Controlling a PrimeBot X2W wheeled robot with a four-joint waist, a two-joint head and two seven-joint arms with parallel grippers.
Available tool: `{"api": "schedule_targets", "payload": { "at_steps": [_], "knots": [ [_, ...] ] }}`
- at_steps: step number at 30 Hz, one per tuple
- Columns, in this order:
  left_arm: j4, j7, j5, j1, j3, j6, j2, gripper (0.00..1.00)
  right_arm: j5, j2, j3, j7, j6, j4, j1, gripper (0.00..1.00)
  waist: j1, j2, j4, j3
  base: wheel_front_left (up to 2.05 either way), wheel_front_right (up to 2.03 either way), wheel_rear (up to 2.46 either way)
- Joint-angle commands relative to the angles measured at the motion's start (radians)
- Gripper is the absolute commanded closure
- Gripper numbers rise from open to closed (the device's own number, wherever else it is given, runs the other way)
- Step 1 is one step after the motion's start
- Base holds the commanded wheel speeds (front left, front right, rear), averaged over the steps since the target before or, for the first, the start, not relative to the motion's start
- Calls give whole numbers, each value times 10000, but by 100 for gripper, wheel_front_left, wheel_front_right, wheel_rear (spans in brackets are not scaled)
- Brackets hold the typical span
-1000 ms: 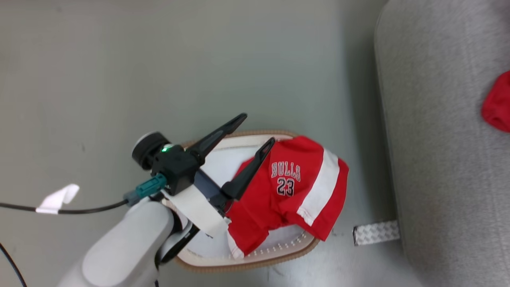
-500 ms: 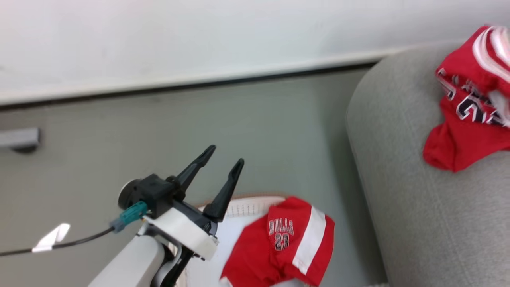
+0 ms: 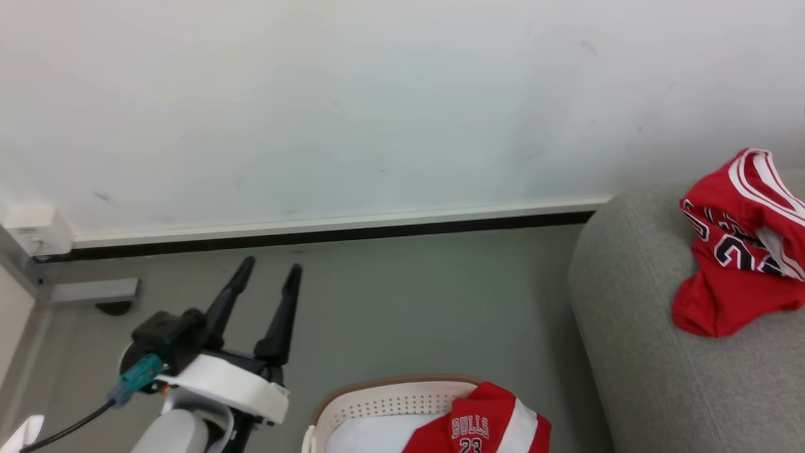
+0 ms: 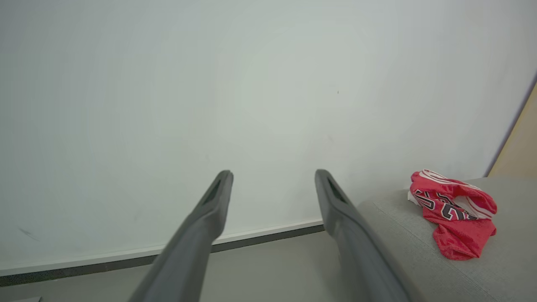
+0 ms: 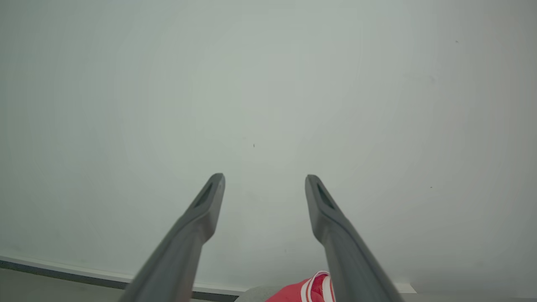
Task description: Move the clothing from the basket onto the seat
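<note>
One numbered red jersey (image 3: 729,251) is already laid on the grey seat (image 3: 629,327), near its far edge. The "BULLS" shorts (image 3: 484,431) are left in the laundry basket (image 3: 390,382), draped over its right rim. The task is judged about half done, with the fetching of the shorts in hand.

The left gripper (image 3: 272,264) is held over the floor to the left of the basket. Its fingers are spread, nothing is held, and it is aimed at the wall (image 3: 377,94). The right gripper (image 5: 264,176) is likewise spread and empty.

For a clean pick, the open fingers should be brought down over a bunched fold of the shorts, away from the basket rim. They should be closed on cloth alone. The garment should be lifted clear of the rim before it is carried across, and set down beside the jersey rather than on the seat's rounded front corner, where it could slide.

The basket and the lettering are given by the head view. From the left wrist view (image 4: 273,173), the jersey's white lining (image 4: 470,203) is made plain. In the right wrist view, a scrap of red striped fabric (image 5: 312,291) is seen at the bottom edge; which garment it is cannot be told.
</note>
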Motion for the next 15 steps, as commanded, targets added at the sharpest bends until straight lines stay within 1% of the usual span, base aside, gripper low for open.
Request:
{"api": "schedule_targets", "payload": {
  "at_steps": [1,4,8,10,12,14,15],
  "knots": [
    [-7,-3,184,323,305,48,-14,0,-122,243,-220,-277,-22,-295,529,0,3,0,346,-314,0,0,0],
    [-27,-3,280,851,995,75,-181,0,-616,864,-947,-1087,-22,-953,1778,0,3,0,593,-471,0,0,0],
    [-14,-3,551,1415,1691,65,-442,0,-1183,1699,-1575,-1720,-22,-1502,3205,0,3,0,791,-567,0,0,0],
    [-82,-3,630,1622,2122,-11,-669,0,-1741,1966,-1691,-1893,-22,-1757,3883,0,3,0,836,-586,0,0,0],
    [-110,-3,878,1921,2450,-68,-835,0,-1888,2540,-1773,-2032,-22,-2007,4557,0,3,0,864,-617,0,0,0],
    [-101,-3,1034,2206,2813,-116,-1016,0,-2275,2794,-1779,-2164,-23,-2161,5106,0,3,0,864,-626,0,0,0],
    [-55,-3,1159,2321,2970,-196,-1096,0,-2322,3023,-1711,-2208,-23,-2211,5374,0,3,0,851,-623,0,0,0]
  ]
}}
